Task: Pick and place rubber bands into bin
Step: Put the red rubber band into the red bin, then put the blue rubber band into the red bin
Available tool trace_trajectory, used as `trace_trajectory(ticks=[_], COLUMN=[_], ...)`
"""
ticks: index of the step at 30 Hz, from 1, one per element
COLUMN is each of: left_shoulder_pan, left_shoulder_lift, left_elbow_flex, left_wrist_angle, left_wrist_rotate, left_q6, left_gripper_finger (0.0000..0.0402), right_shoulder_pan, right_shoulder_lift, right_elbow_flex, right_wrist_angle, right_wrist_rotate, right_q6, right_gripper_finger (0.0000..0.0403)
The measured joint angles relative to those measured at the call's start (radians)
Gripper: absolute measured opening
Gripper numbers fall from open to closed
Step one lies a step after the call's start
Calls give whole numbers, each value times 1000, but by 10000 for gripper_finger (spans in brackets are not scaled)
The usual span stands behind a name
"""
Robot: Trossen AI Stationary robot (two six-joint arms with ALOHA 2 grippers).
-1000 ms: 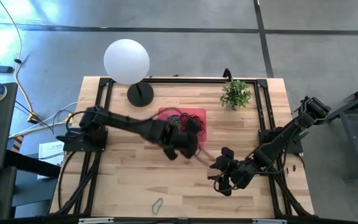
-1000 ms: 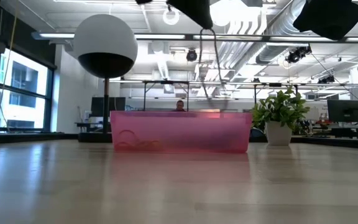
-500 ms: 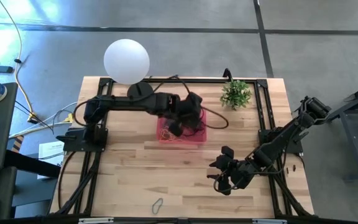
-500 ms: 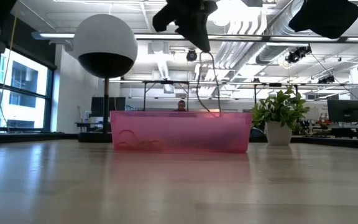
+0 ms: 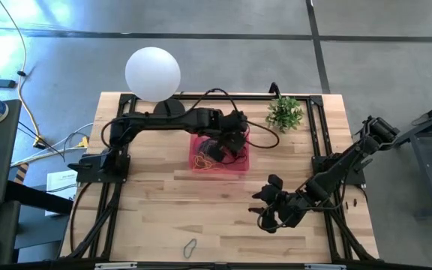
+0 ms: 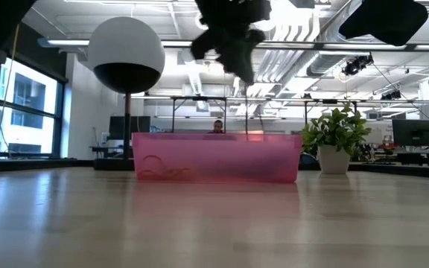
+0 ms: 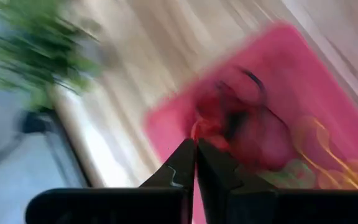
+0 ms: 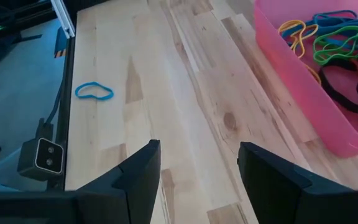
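Overhead, left end effector (image 5: pixel 223 146) closed above bin (image 5: pixel 240 166).

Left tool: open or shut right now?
Shut. In the left wrist view the left tool's two dark fingers meet with no gap, above the translucent pink plastic bin holding coloured rubber bands.

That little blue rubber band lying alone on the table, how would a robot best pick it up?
Judging by how the blue rubber band lies flat on the bare table, I would come straight down and pinch across one narrow end of the loop.
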Motion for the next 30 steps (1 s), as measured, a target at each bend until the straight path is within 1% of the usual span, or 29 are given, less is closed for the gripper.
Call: trace_trajectory(ticks=[2,4,6,10,12,15,19,21,24,30], left_shoulder_pan=[0,0,0,-1,0,-5,-38,-72,-138,-328], left_shoulder_lift=[9,24,27,25,19,-11,-48,-65,-87,-93], left_elbow_flex=[-4,0,-4,-1,-2,-2,-2,-2,-2,-2], left_wrist_angle=[-30,-3,-26,-14,-26,-62,-189,-248,-320,-341], left_wrist_rotate=[7,7,7,8,38,117,238,270,290,282], left_q6=[-6,-9,-19,-28,-44,-54,-62,-67,-76,-167], left_gripper_finger=[15,34,57,106,125,142,145,141,133,121], right_shoulder_pan=[0,0,0,0,1,1,1,1,1,1], right_shoulder_lift=[0,0,0,2,2,2,2,2,2,2], right_elbow_flex=[0,0,0,0,0,0,0,0,0,0], right_wrist_angle=[0,-3,0,3,3,0,-10,-16,-35,-82], right_wrist_rotate=[2,1,2,2,3,1,-2,-3,-1,9], right_q6=[13,25,27,36,43,44,41,35,18,-8], right_gripper_finger=[204,204,204,204,204,204,204,204,204,204])
